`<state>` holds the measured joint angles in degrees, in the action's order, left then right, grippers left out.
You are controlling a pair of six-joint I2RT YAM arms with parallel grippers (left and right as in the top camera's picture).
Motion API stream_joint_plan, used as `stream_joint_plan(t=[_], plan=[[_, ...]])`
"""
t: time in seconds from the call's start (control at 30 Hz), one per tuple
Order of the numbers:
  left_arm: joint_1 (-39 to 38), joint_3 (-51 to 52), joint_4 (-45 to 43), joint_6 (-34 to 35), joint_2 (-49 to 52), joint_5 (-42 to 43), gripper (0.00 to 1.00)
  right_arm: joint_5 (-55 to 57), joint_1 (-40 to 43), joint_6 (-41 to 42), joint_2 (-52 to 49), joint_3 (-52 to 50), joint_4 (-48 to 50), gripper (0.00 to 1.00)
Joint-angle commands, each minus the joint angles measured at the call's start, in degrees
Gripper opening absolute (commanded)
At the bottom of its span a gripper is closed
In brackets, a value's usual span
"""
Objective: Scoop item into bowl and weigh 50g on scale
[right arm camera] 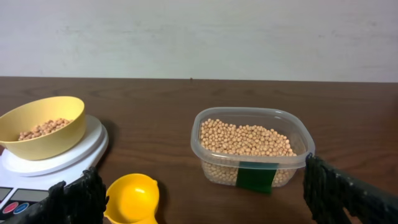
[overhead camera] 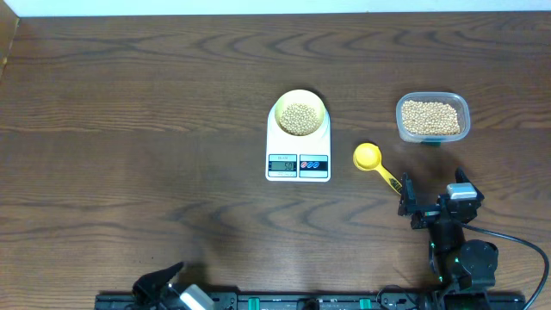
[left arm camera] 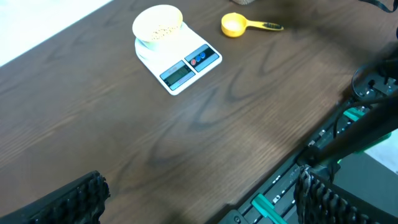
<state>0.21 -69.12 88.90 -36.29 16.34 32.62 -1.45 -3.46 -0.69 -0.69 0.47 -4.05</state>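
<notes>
On the dark wood-grain table (overhead camera: 129, 103) backed by a pale wall (right arm camera: 199, 37), beans (overhead camera: 299, 119) are contained in the pale-yellow bowl (overhead camera: 282, 100) seated on the white scale (overhead camera: 298, 165), and the left gripper (left arm camera: 199, 190) and right gripper (right arm camera: 211, 199) are spread wide.

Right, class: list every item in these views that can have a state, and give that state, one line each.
bowl: on the scale, partly filled with soybeans
scale: loaded with the bowl; display unreadable
measuring spoon: empty, lying on the table
plastic tub: lidless, mostly full of soybeans
left end effector: open, empty
right end effector: open, empty
</notes>
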Motion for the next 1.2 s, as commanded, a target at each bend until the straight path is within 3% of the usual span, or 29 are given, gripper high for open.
stream_joint_plan(t=[0.0, 0.1, 0.27, 0.6, 0.77, 0.9, 1.17], plan=[[0.0, 1.4, -1.3, 2.2, -4.7, -1.5, 0.98, 0.7, 0.0, -0.7, 0.3, -0.2, -0.3, 0.99], [0.0, 2.1, -3.2, 6.2, -9.1, -3.8, 0.98, 0.7, 0.0, -0.7, 0.3, -0.2, -0.3, 0.99], [0.0, 2.2, -3.5, 7.1, -16.1, -4.5, 0.98, 0.7, 0.1, -0.7, 0.3, -0.2, -0.3, 0.99], [0.6, 2.0, -5.7, 12.6, -16.2, -8.4, 0.98, 0.7, 0.0, -0.7, 0.3, -0.2, -0.3, 0.99], [0.7, 6.2, -16.5, 21.9, -16.2, -16.1, 0.98, 0.7, 0.1, -0.7, 0.3, -0.2, -0.3, 0.99], [0.7, 15.6, -26.9, 23.5, -16.2, -19.0, 0.98, 0.7, 0.1, -0.7, 0.3, -0.2, -0.3, 0.99], [0.7, 45.6, -65.3, 25.8, -16.2, -19.8, 0.98, 0.7, 0.1, -0.7, 0.3, -0.2, -0.3, 0.99]])
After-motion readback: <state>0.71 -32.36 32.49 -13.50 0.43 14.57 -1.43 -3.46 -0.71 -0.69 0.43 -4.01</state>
